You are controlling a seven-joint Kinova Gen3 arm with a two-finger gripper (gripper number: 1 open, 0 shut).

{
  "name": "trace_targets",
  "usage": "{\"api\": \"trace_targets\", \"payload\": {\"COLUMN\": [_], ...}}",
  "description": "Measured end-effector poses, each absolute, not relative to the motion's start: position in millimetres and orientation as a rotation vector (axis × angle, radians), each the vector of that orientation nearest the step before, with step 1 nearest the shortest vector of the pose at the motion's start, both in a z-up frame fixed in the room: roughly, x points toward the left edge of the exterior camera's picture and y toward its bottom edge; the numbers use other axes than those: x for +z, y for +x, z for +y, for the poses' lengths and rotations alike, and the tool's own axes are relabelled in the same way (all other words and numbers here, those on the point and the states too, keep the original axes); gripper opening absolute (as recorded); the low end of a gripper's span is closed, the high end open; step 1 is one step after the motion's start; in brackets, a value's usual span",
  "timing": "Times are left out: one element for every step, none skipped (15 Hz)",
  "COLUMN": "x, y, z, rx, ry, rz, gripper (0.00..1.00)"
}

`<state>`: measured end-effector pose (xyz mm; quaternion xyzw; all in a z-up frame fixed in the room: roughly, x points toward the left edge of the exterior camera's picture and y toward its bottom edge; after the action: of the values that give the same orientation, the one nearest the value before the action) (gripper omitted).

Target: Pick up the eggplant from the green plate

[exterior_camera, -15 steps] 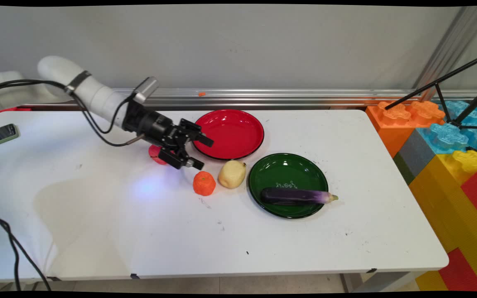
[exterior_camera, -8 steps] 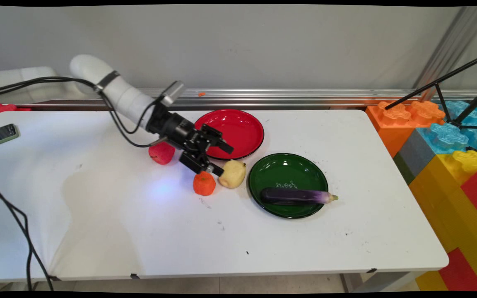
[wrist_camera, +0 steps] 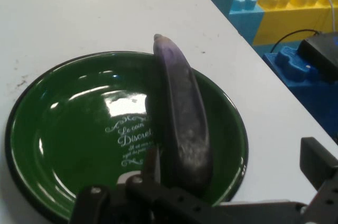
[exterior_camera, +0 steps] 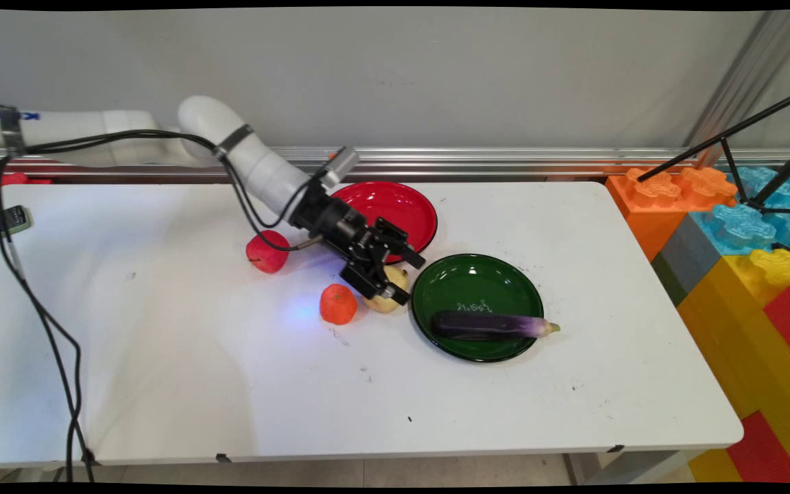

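A long purple eggplant (exterior_camera: 491, 324) is seen lying in the round green plate (exterior_camera: 463, 278). Just beyond — over a pale yellow pear (exterior_camera: 387, 300) — the black two-finger gripper (exterior_camera: 410, 278) is held wide open, empty. Farther off, a round red plate (exterior_camera: 402, 206) is set.

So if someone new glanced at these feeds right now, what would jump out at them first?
Probably the gripper, jaws open, low over the pear at the table's middle, between the red plate and the green plate. Next, the purple eggplant lying across the green plate's near side, which fills the hand view. An orange sits just left of the pear, an apple further left.
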<state>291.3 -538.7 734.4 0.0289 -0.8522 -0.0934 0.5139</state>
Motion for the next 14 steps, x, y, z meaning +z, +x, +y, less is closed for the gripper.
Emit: {"api": "trace_targets", "payload": {"x": [731.9, 728.9, 726.0, 723.5, 720.6, 717.8, 715.5, 712.8, 710.0, 707.7, 704.8, 702.1, 699.7, 697.2], "y": [285.6, 279.0, 273.1, 267.9, 262.2, 256.9, 252.3, 247.5, 242.9, 239.1, 235.0, 231.5, 228.4, 224.9], "z": [-541.1, -543.9, -546.3, -548.5, -550.9, -553.1, -554.9, -556.6, -557.9, -558.6, -559.3, -559.9, -560.7, -561.7], "rx": [-0.230, -0.236, -0.242, -0.247, -0.253, -0.258, -0.262, -0.268, -0.273, -0.279, -0.284, -0.289, -0.292, -0.296], "ry": [0.065, 0.060, 0.056, 0.052, 0.048, 0.044, 0.041, 0.038, 0.034, 0.029, 0.021, 0.013, 0.007, 0.000], "rz": [-2.052, -2.055, -2.058, -2.061, -2.063, -2.066, -2.067, -2.069, -2.072, -2.074, -2.077, -2.081, -2.084, -2.087], "gripper": [1.00, 1.00, 1.00, 1.00, 1.00, 1.00, 1.00, 1.00, 1.00, 1.00, 1.00, 1.00, 1.00, 1.00]}}
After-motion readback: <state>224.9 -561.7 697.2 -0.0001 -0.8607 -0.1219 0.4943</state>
